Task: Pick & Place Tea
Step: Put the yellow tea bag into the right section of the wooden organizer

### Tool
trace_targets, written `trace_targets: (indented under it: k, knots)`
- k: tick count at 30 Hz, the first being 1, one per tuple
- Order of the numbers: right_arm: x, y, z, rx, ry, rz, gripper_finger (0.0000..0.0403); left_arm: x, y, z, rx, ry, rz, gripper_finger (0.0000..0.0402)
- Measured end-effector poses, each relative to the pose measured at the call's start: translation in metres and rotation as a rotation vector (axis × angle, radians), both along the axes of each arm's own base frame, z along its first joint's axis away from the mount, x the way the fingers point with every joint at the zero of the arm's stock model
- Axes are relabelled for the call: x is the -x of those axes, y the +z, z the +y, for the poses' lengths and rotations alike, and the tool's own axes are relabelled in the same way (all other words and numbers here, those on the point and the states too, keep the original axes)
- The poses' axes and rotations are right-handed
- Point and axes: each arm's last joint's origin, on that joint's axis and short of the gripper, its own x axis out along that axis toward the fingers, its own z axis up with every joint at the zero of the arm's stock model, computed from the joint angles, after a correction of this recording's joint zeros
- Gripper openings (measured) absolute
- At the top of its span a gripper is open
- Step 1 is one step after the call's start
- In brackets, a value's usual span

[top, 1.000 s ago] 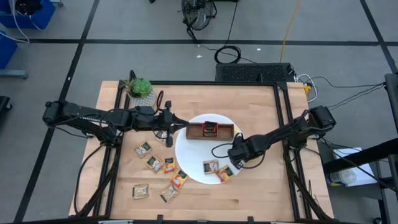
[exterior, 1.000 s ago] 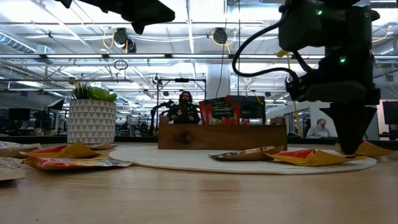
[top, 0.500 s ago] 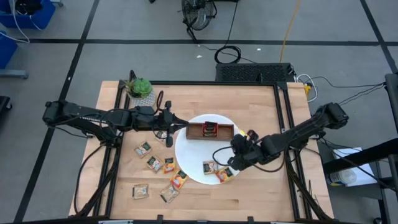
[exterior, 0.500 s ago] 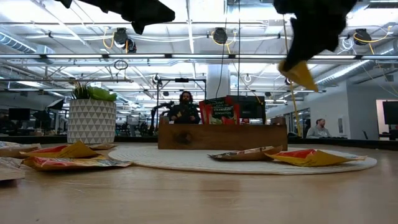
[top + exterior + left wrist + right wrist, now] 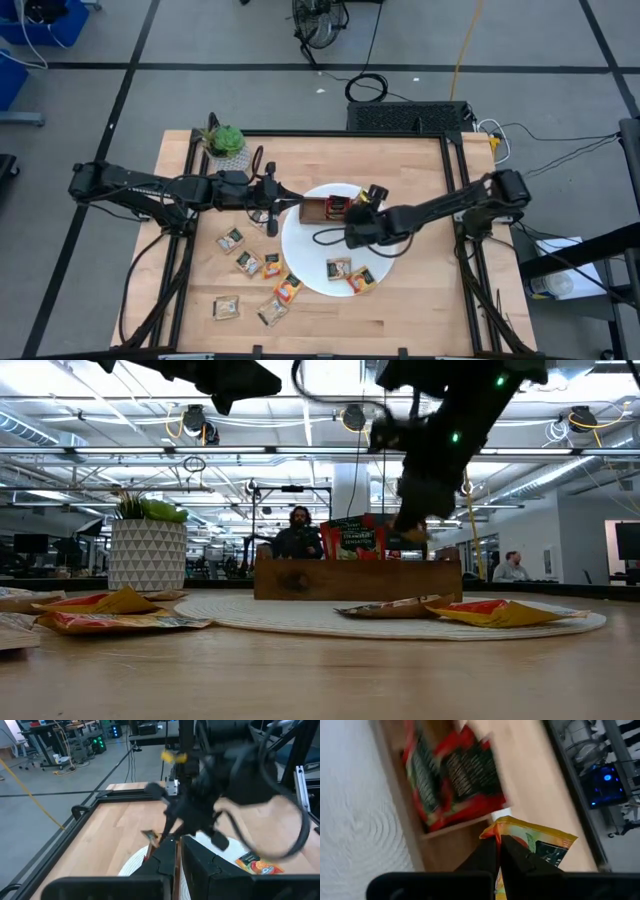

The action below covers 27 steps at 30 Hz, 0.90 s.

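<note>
Orange-yellow sachet (image 5: 532,845) lifted off plate (image 5: 305,262), right claw (image 5: 368,196) now above wooden tray (image 5: 312,212)

**Even overhead light; motion blur at both wrists**

The high view is evenly lit and sharp, with only soft, short shadows under the arms on the pale table (image 5: 420,300). In the low view, bright ceiling strip lights (image 5: 300,405) backlight the scene, turning the arms overhead into dark silhouettes; the near tabletop is soft, out of focus. The left wrist view is smeared by motion blur across the dark arm ahead. The right wrist view blurs the red sachets (image 5: 452,782), while the orange-yellow sachet (image 5: 532,842) stays fairly crisp.
</note>
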Motion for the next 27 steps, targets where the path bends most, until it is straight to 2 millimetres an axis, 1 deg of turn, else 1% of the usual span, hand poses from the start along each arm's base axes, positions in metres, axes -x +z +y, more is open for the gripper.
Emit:
trace_targets:
  k: [3,8,18,21,27]
  knots:
    - [-0.006,-0.013,-0.004,0.020,0.022,0.055,0.0000,0.000,0.000,0.000,0.000,0.000,0.000,0.0037]
    - [-0.009,-0.027,-0.007,0.047,0.046,0.134,0.0004,0.000,0.000,0.000,0.000,0.000,0.000,0.0037]
    - [-0.009,-0.029,-0.007,0.069,0.093,0.185,0.0021,0.000,0.000,0.000,0.000,0.000,-0.001,0.0037]
    - [-0.009,-0.029,-0.007,0.067,0.100,0.189,0.0040,0.000,0.000,0.000,0.000,0.000,-0.001,0.0037]
    - [-0.010,-0.029,-0.006,0.041,0.102,0.172,0.0116,0.000,0.000,0.000,0.000,0.000,-0.001,0.0037]
